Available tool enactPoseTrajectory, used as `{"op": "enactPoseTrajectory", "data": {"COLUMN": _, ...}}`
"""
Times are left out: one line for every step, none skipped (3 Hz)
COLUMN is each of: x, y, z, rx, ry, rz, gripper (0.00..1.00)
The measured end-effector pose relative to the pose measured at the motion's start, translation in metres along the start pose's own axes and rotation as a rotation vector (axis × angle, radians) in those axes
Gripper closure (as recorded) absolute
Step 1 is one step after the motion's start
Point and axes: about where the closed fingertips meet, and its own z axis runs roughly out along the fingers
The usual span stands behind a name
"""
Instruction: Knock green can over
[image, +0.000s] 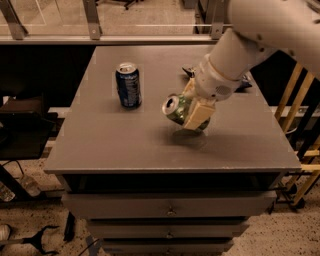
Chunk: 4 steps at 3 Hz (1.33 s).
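Observation:
The green can (176, 108) has a mottled green-and-white label and a silver top. It is tilted far over to the left, its top facing left and toward the camera, just above the grey table (125, 145). My gripper (195, 110) is shut on the green can, with one beige finger (198, 114) across its front and the other behind it. The white arm reaches in from the upper right. The can's lower end shows past the finger.
A dark blue can (128, 85) stands upright on the table to the left of the green can. A dark chip bag (240, 82) lies behind the arm, mostly hidden. Drawers sit below the tabletop. A yellow frame (300, 150) stands to the right.

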Motion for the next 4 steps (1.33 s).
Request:
{"op": "enactPoseTrajectory", "data": {"x": 0.0046, "y": 0.0147, "z": 0.0309, "rx": -0.089, "ry": 0.207, "rz": -0.129, "gripper": 1.00}}
{"op": "enactPoseTrajectory", "data": {"x": 0.0084, "y": 0.0179, "z": 0.0358, "rx": -0.116, "ry": 0.284, "rz": -0.172, "gripper": 0.97}}
{"op": "enactPoseTrajectory", "data": {"x": 0.0080, "y": 0.0178, "z": 0.0349, "rx": -0.116, "ry": 0.284, "rz": -0.172, "gripper": 0.79}}
{"op": "enactPoseTrajectory", "data": {"x": 0.0076, "y": 0.0178, "z": 0.0353, "rx": -0.114, "ry": 0.284, "rz": -0.173, "gripper": 0.56}}
